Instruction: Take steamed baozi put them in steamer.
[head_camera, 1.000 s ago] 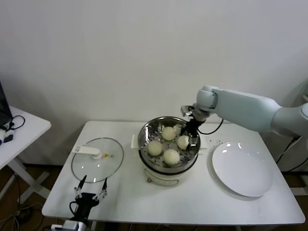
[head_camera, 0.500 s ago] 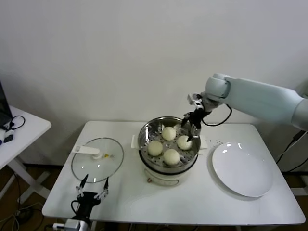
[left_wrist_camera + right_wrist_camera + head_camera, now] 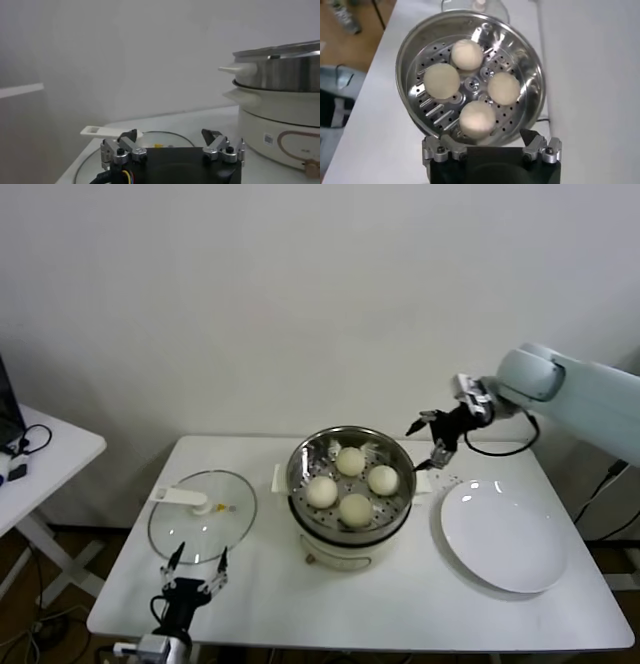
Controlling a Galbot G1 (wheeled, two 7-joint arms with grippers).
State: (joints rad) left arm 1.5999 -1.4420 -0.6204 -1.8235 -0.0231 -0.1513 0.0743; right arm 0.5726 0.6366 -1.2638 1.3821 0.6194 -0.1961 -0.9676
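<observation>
The steamer (image 3: 300, 459) is a shiny perforated basket on a white cooker base (image 3: 345, 546) at the table's middle. Several cream-white baozi lie in it, among them one at the back (image 3: 350, 460), one at the right (image 3: 383, 479) and one at the front (image 3: 356, 509). My right gripper (image 3: 430, 440) is open and empty, in the air just right of the steamer's rim. In the right wrist view the gripper (image 3: 482, 142) looks down on the steamer (image 3: 415, 50) and the baozi (image 3: 477, 117). My left gripper (image 3: 196, 559) is open and empty, low at the table's front left.
A flat glass lid (image 3: 200, 519) with a white handle lies left of the steamer, just beyond my left gripper (image 3: 170, 136). A white round plate (image 3: 505, 534) lies at the right. A small white side table (image 3: 50, 449) stands far left. A wall is behind.
My right gripper rose out of the steamer and moved right, past the rim, leaving the right-hand baozi in the basket. The left arm stayed put.
</observation>
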